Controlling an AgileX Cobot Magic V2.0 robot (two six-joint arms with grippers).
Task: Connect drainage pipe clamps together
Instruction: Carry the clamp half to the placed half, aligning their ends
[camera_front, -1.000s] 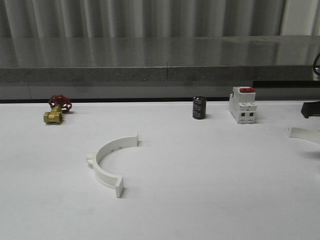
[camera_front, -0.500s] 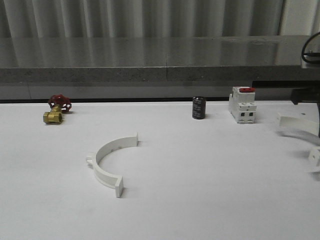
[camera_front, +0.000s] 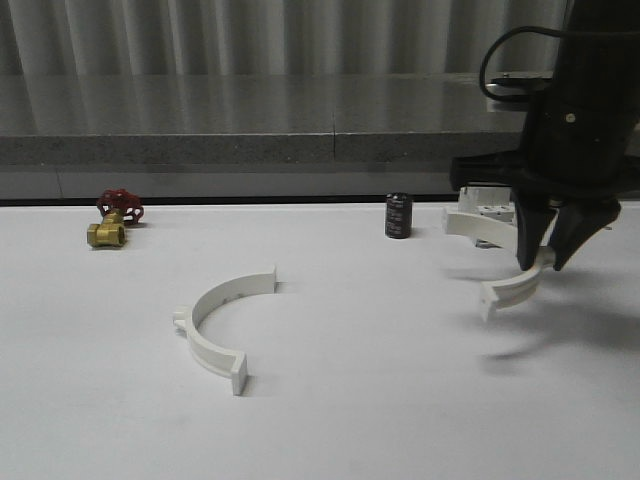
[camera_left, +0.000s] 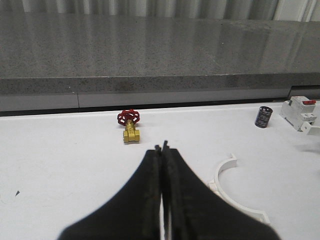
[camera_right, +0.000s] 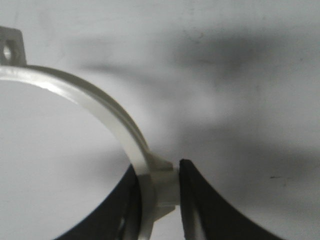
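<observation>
One of the drainage pipe clamps (camera_front: 222, 322), a white half-ring with flange tabs, lies flat on the white table left of centre; it also appears beside my left gripper as the lying clamp (camera_left: 231, 187). My left gripper (camera_left: 161, 146) is shut with nothing in it, high over the table to the left of that clamp. The other clamp (camera_front: 508, 289) hangs tilted above the table at the right, and my right gripper (camera_front: 545, 262) is shut on a tab at the middle of its arc. Close up, the held clamp (camera_right: 100, 107) curves away from the right gripper (camera_right: 159, 174).
A brass valve with a red handwheel (camera_front: 114, 221) stands at the far left. A small black cylinder (camera_front: 398, 216) stands at the back centre. The white breaker (camera_front: 487, 210) is partly hidden behind the right arm. A grey ledge (camera_front: 300, 140) runs behind the table.
My right arm has come in from the right edge, carrying its clamp left and upward off the table. The clamp on the table has not moved.
</observation>
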